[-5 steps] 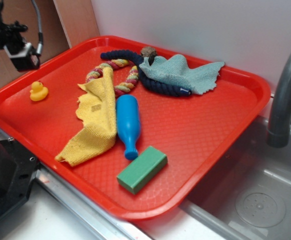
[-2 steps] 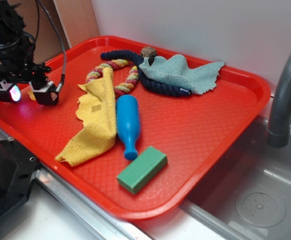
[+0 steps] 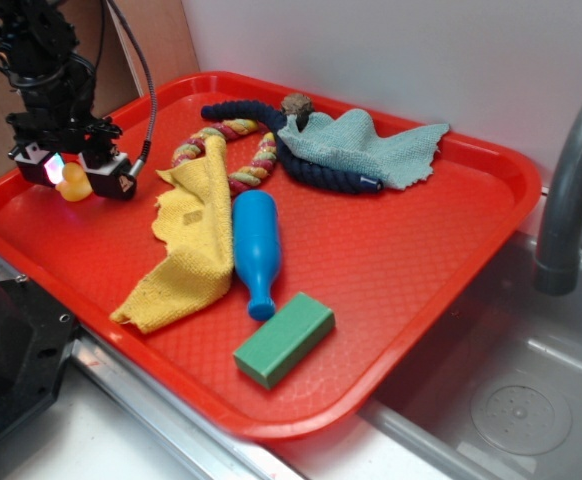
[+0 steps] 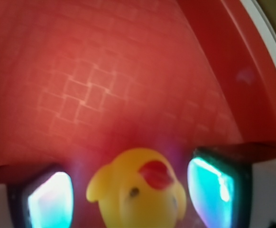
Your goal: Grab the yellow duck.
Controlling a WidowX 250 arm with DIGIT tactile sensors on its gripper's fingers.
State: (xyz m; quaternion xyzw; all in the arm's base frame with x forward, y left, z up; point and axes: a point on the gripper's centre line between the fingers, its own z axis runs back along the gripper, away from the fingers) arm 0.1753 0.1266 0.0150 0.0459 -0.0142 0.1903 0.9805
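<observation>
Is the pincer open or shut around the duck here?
Open. In the wrist view the pincer has a finger on each side of the duck, with gaps showing on both sides.

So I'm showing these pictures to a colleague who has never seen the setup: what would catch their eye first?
Probably the bright red tray that fills the exterior view, strewn with a yellow cloth, a blue bottle and a green block. Then, at its far left corner, the gripper with its jaws open on either side of the yellow duck, which fills the bottom of the wrist view.
</observation>
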